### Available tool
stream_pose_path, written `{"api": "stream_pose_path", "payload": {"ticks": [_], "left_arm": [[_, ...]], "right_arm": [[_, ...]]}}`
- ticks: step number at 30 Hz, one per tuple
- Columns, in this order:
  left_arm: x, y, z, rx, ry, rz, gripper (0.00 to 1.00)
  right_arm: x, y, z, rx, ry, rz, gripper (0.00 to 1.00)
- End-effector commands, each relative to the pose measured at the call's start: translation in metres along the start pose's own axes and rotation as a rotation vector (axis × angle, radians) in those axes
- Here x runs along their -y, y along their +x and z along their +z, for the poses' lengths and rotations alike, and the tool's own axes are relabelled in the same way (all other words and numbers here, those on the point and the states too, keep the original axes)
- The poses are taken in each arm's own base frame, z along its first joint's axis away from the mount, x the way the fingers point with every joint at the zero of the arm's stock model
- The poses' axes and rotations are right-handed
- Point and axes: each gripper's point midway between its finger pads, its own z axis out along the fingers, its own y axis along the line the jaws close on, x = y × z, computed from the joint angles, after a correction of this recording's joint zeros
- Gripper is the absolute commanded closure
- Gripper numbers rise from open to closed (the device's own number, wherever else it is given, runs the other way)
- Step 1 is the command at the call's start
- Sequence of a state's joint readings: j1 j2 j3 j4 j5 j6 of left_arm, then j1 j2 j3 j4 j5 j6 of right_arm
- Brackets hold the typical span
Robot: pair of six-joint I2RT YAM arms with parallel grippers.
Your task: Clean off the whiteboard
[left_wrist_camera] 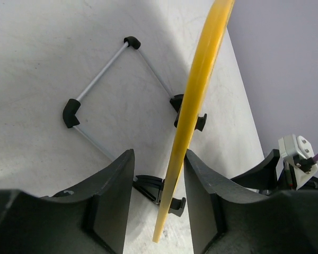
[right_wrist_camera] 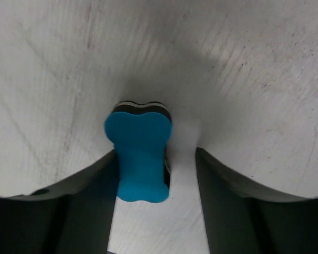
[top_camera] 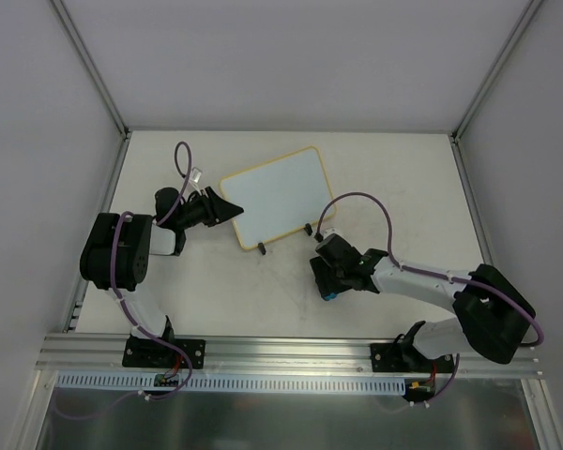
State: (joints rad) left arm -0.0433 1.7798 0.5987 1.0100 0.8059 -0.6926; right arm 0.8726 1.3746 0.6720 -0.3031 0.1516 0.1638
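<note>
Yellow-framed whiteboard angled at the middle of the table, propped on its wire stand. Left claw narrow astride the frame's left side; cannot tell whether pinching. Right claw just off the board's near edge, parted around the blue eraser, gap on one side, so probably unclamped. No writing discernible from above. Wiping apparently not begun.

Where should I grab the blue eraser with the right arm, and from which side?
Take the eraser across its narrow waist, on its two long sides, coming straight down from above. It lies flat on the table, blue top up, lengthwise between the right gripper's open jaws, so closing them should pinch the waist. It sits nearer one jaw, so expect a small slide.
</note>
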Motion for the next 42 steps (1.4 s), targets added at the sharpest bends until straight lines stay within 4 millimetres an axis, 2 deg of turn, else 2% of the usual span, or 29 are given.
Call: {"api": "stream_pose_path", "payload": {"ticks": [1,4,7,20,26,31,36,38,40,42], "left_arm": [[-0.032,-0.013,-0.004,0.078,-0.122,-0.005,0.59],[-0.031,-0.013,-0.004,0.077,-0.117,-0.006,0.57],[-0.029,-0.013,-0.005,0.078,-0.103,0.002,0.56],[-0.003,-0.006,-0.012,0.055,0.014,0.04,0.5],[0.014,-0.009,-0.017,0.051,0.063,0.084,0.48],[0.037,-0.011,-0.028,0.077,0.113,0.137,0.47],[0.058,-0.023,-0.046,0.118,0.119,0.19,0.46],[0.057,-0.026,-0.049,0.124,0.084,0.214,0.44],[0.048,-0.026,-0.052,0.105,-0.01,0.174,0.44],[0.04,-0.018,-0.058,0.069,-0.079,0.151,0.44]], "right_arm": [[0.004,-0.004,-0.008,0.052,0.026,0.032,0.35],[0.007,-0.004,-0.008,0.054,0.035,0.027,0.22],[0.006,-0.005,-0.007,0.05,0.036,0.022,0.2],[-0.001,-0.012,-0.004,0.04,0.021,-0.003,0.19],[-0.003,-0.015,-0.005,0.045,0.015,-0.005,0.19],[-0.003,-0.014,-0.004,0.041,0.016,-0.006,0.18],[-0.003,-0.015,-0.005,0.055,0.007,-0.003,0.16],[-0.004,-0.016,-0.006,0.062,0.004,-0.001,0.15],[-0.004,-0.016,-0.008,0.065,-0.001,-0.001,0.13],[-0.005,-0.018,-0.012,0.083,-0.013,0.004,0.12]]}}
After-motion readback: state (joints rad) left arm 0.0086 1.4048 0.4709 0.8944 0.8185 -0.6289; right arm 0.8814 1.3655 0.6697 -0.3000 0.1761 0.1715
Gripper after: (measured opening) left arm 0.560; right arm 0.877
